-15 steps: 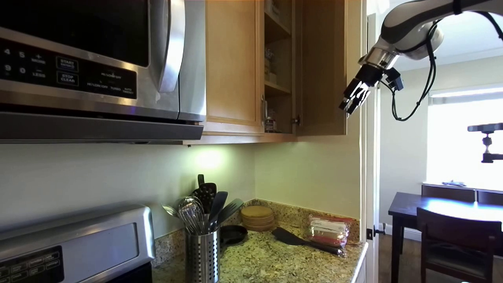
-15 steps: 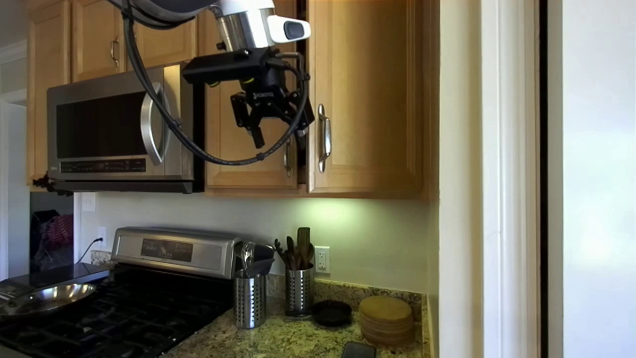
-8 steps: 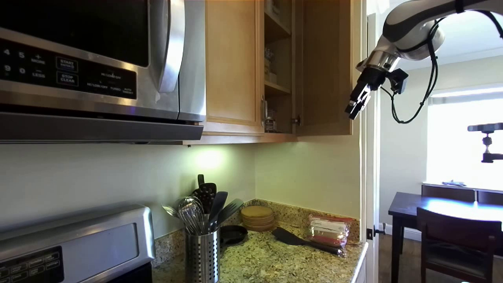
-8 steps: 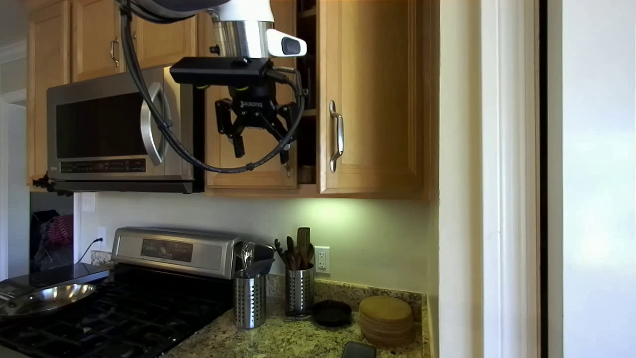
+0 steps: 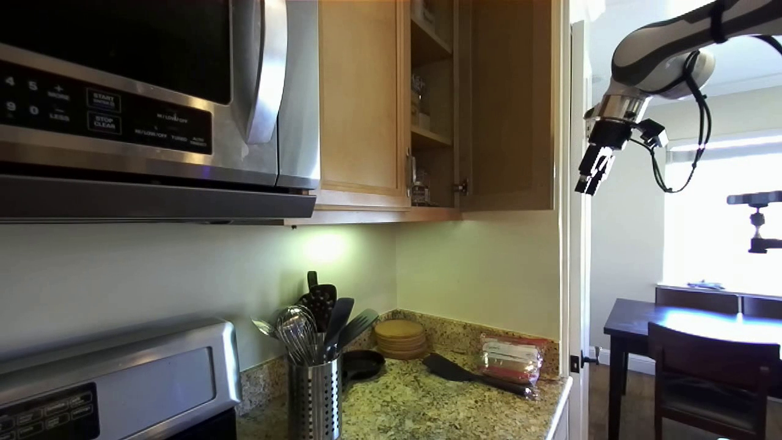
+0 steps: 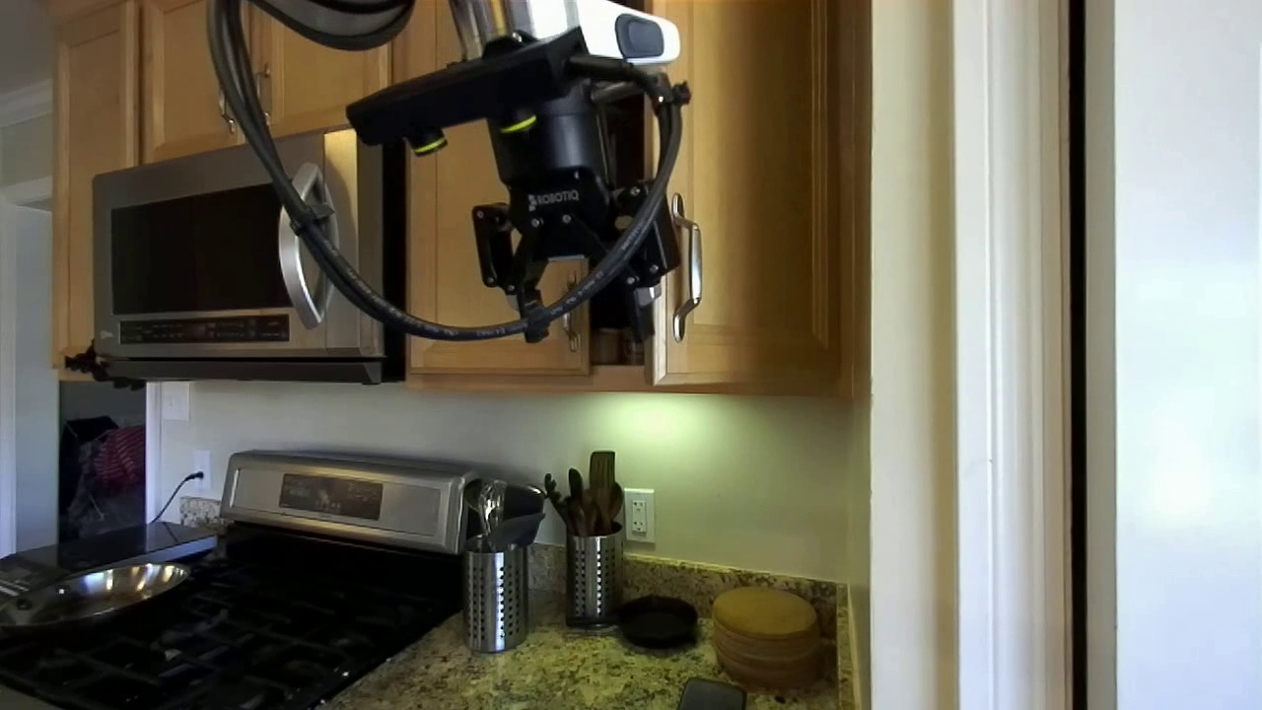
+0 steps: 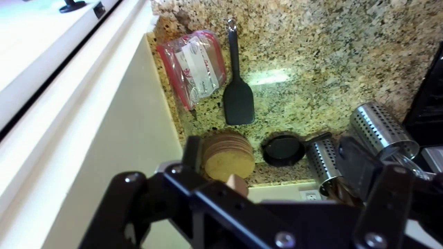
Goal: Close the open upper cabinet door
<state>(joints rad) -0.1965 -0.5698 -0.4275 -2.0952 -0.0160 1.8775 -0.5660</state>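
Observation:
The upper cabinet door (image 5: 507, 116) is a light maple panel standing open, showing its inner face and the shelves beside it. Its outer face (image 6: 759, 217) and metal handle (image 6: 689, 271) show in an exterior view. My gripper (image 5: 585, 186) is open and empty, out past the door's free edge with a gap in the other exterior view. In an exterior view the gripper (image 6: 589, 325) overlaps the free edge, left of the handle. In the wrist view the gripper (image 7: 271, 152) has its fingers wide apart over the counter. A small wood-coloured corner shows behind one finger; I cannot tell what it is.
A matching closed door (image 5: 363, 91) stands beside the microwave (image 6: 207, 247). A side wall and white door frame (image 6: 1006, 296) are beyond the hinge side. Below, the granite counter (image 7: 311, 62) holds a spatula (image 7: 238, 103), a plastic bag (image 7: 199, 69) and steel utensil holders (image 6: 496, 597).
The door has swung further open. My gripper first shifted left of the free edge, then backed away from the cabinet and returned rightward. It stays open.

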